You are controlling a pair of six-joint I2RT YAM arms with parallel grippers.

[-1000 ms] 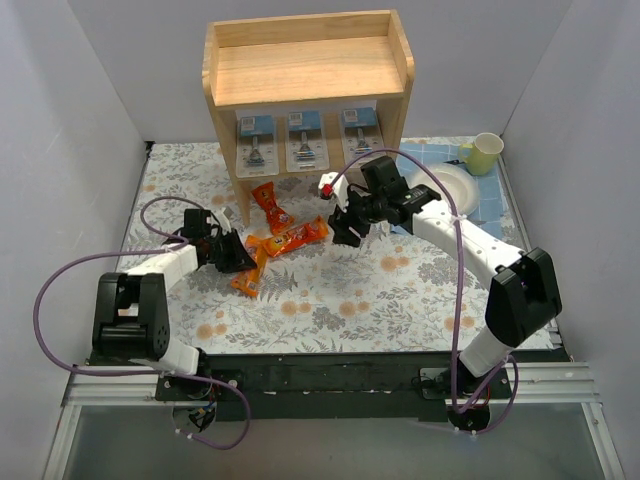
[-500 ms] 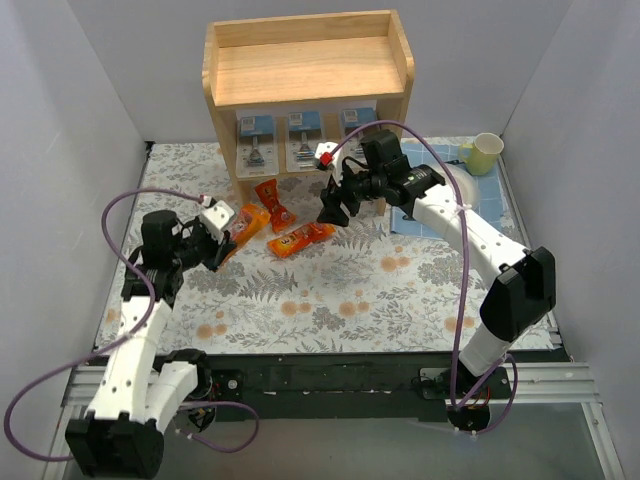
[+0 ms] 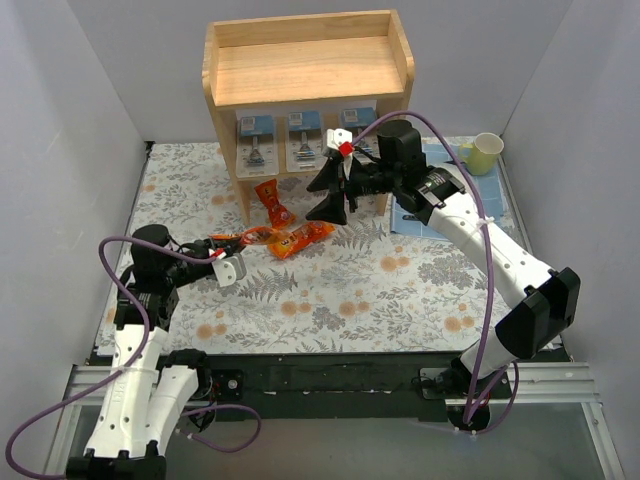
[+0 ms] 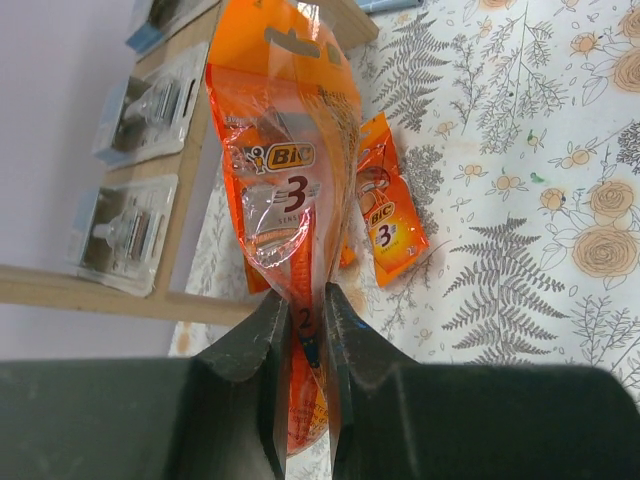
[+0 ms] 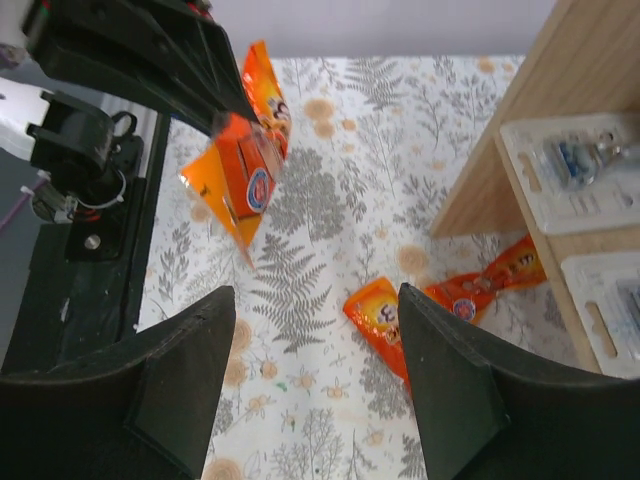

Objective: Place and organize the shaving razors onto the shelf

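We are gripping an orange razor pack [image 4: 285, 170] in the left claw [image 4: 305, 300], its long axis roughly parallel to the shelf [image 3: 310, 75] front; our right claw [image 5: 312, 300] is hanging open, empty.

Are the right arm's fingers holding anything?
No: in the right wrist view the right fingers stand wide apart with nothing gripped between them.

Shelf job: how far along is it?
Still under way: three blue razor packs sit on the lower level of the shelf. In hand: the left tool pinches an orange Bic packet. Left: two more orange packets lie on the table; the right tool hangs open, empty.
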